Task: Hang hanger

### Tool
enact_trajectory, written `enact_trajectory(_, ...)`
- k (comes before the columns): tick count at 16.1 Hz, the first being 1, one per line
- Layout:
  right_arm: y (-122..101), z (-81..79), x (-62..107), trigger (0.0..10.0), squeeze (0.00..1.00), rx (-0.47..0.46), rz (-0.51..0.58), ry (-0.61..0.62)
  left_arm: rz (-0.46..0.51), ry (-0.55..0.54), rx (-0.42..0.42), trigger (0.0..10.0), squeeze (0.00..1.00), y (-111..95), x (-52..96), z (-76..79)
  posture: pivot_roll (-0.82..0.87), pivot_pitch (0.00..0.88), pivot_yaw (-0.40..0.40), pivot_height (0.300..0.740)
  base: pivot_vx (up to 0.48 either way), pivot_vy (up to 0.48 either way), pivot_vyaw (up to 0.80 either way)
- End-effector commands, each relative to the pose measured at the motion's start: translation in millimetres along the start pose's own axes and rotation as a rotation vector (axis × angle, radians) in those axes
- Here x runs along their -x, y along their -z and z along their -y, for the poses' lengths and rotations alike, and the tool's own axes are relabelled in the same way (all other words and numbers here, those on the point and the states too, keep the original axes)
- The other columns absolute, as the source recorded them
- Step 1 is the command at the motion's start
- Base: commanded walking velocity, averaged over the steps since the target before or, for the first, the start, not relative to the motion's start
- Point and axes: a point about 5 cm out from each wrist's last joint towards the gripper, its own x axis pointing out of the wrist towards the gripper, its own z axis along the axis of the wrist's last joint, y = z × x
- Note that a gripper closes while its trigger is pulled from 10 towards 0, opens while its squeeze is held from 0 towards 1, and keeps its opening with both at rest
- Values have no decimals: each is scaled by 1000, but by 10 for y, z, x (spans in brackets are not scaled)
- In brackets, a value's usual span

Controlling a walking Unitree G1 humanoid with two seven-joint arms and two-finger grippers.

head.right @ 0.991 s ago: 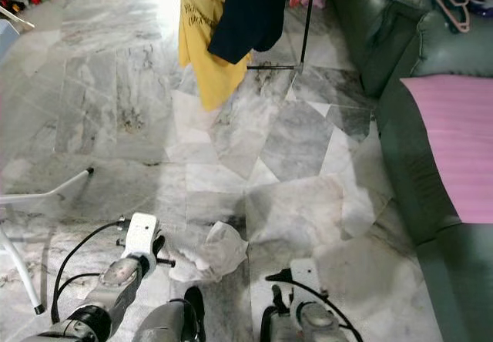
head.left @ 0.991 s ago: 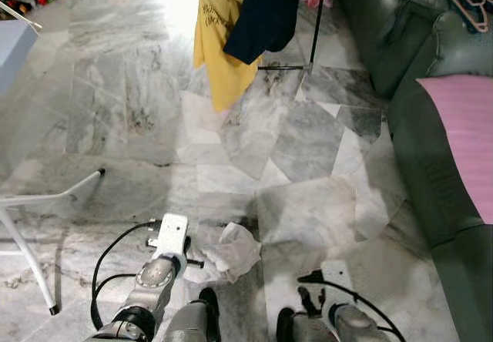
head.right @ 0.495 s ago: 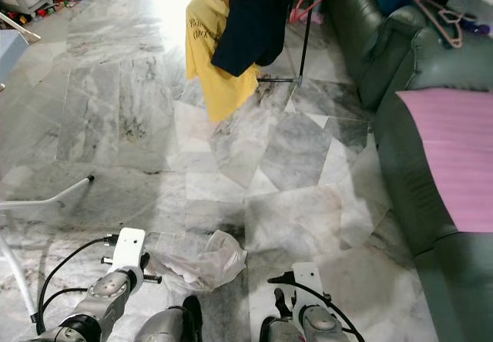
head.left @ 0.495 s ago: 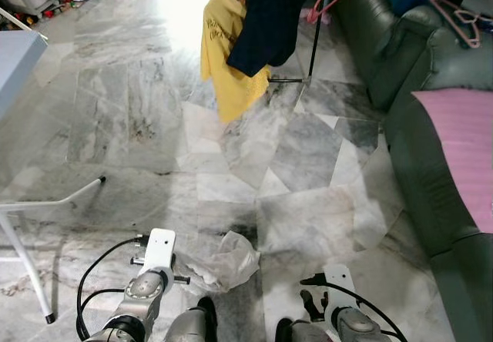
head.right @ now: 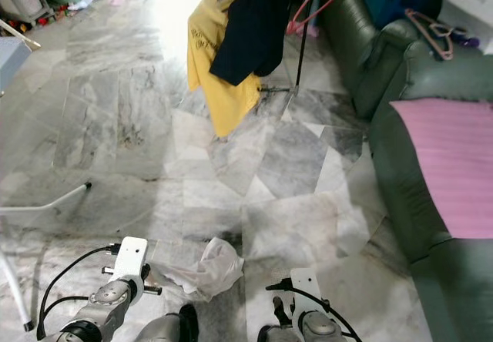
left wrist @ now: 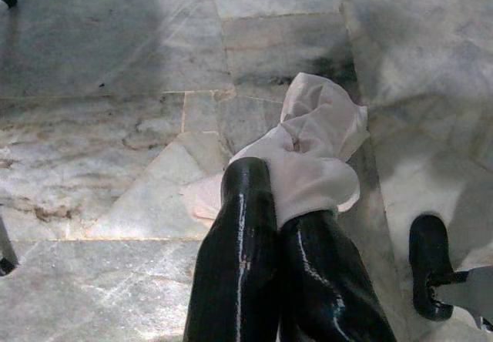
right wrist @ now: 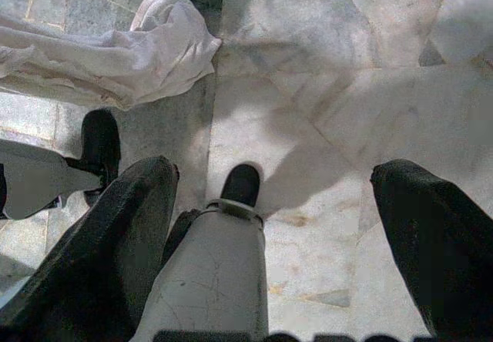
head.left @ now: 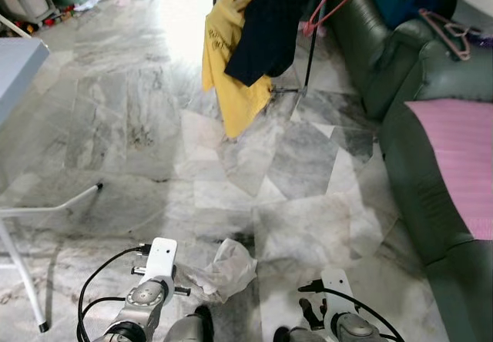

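White crumpled cloth [left wrist: 312,161] | pinched in closed left end effector [left wrist: 277,203] | right end effector [right wrist: 269,203] spread open, empty

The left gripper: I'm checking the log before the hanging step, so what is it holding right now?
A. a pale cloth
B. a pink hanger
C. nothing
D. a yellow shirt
A. In the left wrist view the left gripper has its two black fingers closed together on a pale cloth that bunches out past their tips above the marble floor.
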Motion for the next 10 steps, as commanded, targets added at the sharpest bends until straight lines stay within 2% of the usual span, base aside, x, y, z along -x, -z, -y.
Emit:
enact_trajectory(1,21,-17,-2,10000,0,-1,-21,-1,-32,2,1,10000,0,69,10,23,-83,82,-20,740,0,0,0)
enact_trajectory(3,-33,-62,-18,10000,0,-21,-19,-5,-34,22,15,10000,0,69,8,52,-84,76,-11,740,0,0,0)
enact_trajectory(7,-139,-140,-43,10000,0,-51,-1,2,-43,42,-9,10000,0,71,6,69,-84,75,-5,740,0,0,0)
enact_trajectory(9,17,20,-1,10000,0,-71,-17,19,-47,44,-15,10000,0,81,8,77,-88,78,-1,740,0,0,0)
enact_trajectory(10,41,42,7,10000,0,-76,-21,23,-51,47,-21,10000,0,95,10,91,-88,78,-1,740,0,0,0)
